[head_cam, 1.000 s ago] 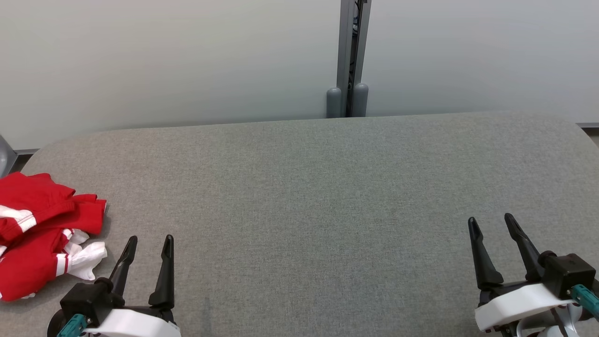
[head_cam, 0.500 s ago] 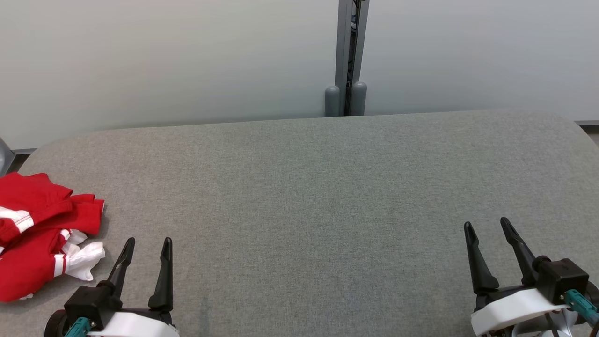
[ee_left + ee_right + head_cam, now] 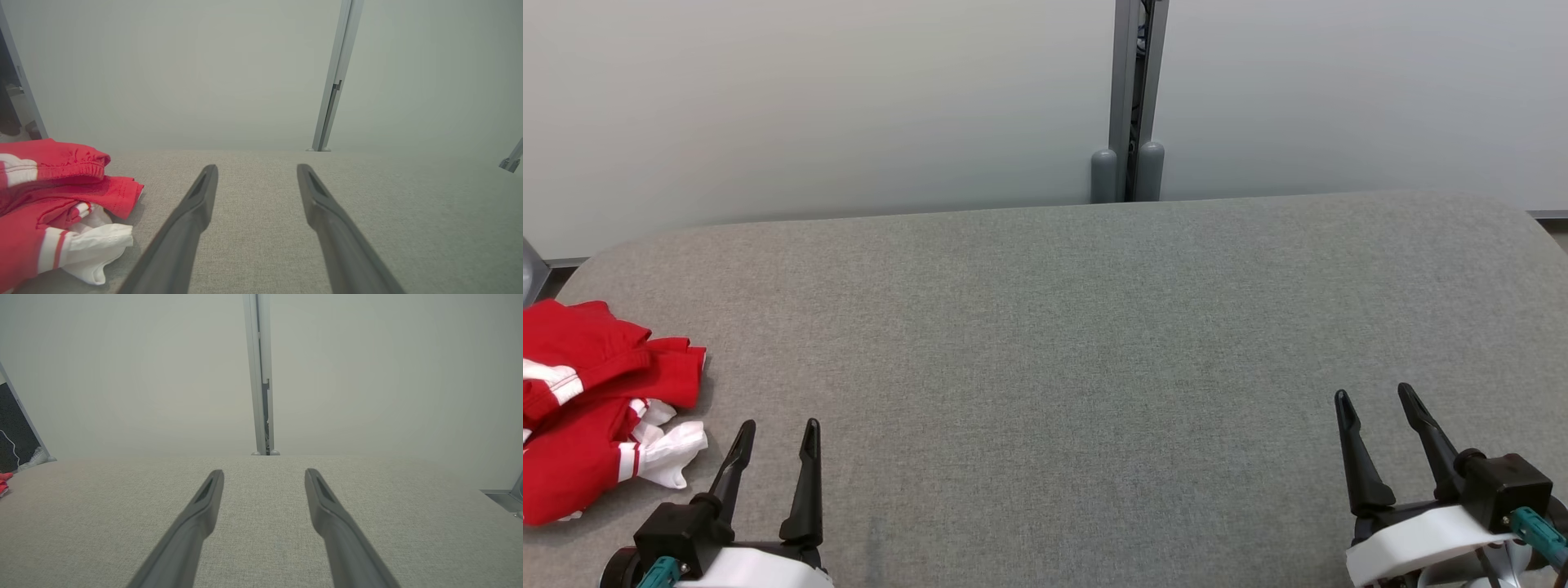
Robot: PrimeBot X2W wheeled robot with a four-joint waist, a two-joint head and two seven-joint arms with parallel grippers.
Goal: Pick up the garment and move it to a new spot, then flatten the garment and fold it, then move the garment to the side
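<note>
While both pairs of jaws stand spread wide, nothing lies between them and neither has hold of anything.

Item 1: the left gripper [image 3: 778, 425] is at the near left part of the grey fabric-covered table [image 3: 1054, 327]. Its two long dark fingers [image 3: 192, 212] point toward the table's far edge over bare cloth. Whether they touch the cloth cannot be told.

Item 2: the right gripper [image 3: 1374, 393] is at the table's near right part. It is parted as wide as the other and also points toward the far edge over bare cloth.

Item 3: the garment [image 3: 580, 400] is red with white stripes and a white portion showing at its near side. It lies in a crumpled, unfolded heap at the table's left end and runs past the left border of the head view. It is just beside the left gripper, on that gripper's outer side, and is not touching it. It is well apart from the right gripper.

Item 4: beyond the table's far edge stand pale wall panels [image 3: 809, 106]. A grey upright post [image 3: 1131, 98] rises between them near the middle of that edge, with two rounded grey caps at its foot.
</note>
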